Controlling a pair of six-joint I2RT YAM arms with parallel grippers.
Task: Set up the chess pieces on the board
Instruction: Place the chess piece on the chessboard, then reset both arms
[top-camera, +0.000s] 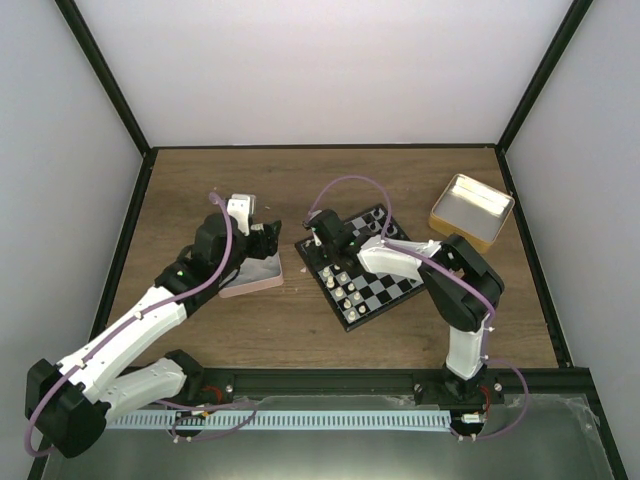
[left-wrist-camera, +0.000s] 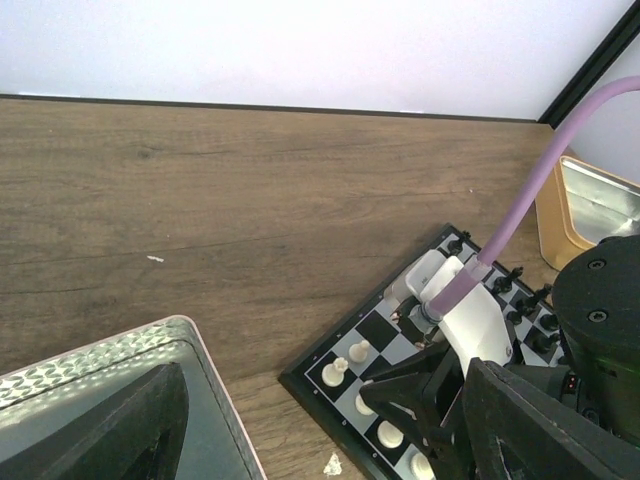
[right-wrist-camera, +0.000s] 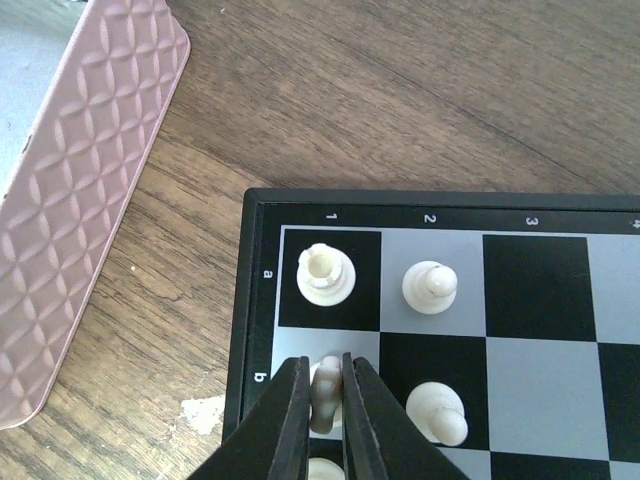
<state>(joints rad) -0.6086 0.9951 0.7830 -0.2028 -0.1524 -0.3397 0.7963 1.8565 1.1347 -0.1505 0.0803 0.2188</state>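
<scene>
Right gripper (right-wrist-camera: 322, 368) pinches one cream-white chessman (right-wrist-camera: 325, 395) at a corner of the board (right-wrist-camera: 440, 212).

Five cream pieces show at the right wrist. The pinched one stands on a light square, with a rook (right-wrist-camera: 325, 275) at its 12 o'clock, one pawn (right-wrist-camera: 430, 287) at 1 o'clock, a second pawn (right-wrist-camera: 438, 412) at 3 o'clock and a fifth piece (right-wrist-camera: 322, 468) cut off at 6 o'clock. Black pieces (left-wrist-camera: 548, 322) line the opposite edge, too small to count. Two tins flank the board: a pink-sided tin (top-camera: 255, 277) at 9 o'clock and a yellow tin (top-camera: 472, 208) at 2 o'clock. The left gripper (top-camera: 262, 242), fingers spread, hovers over the pink one.
</scene>
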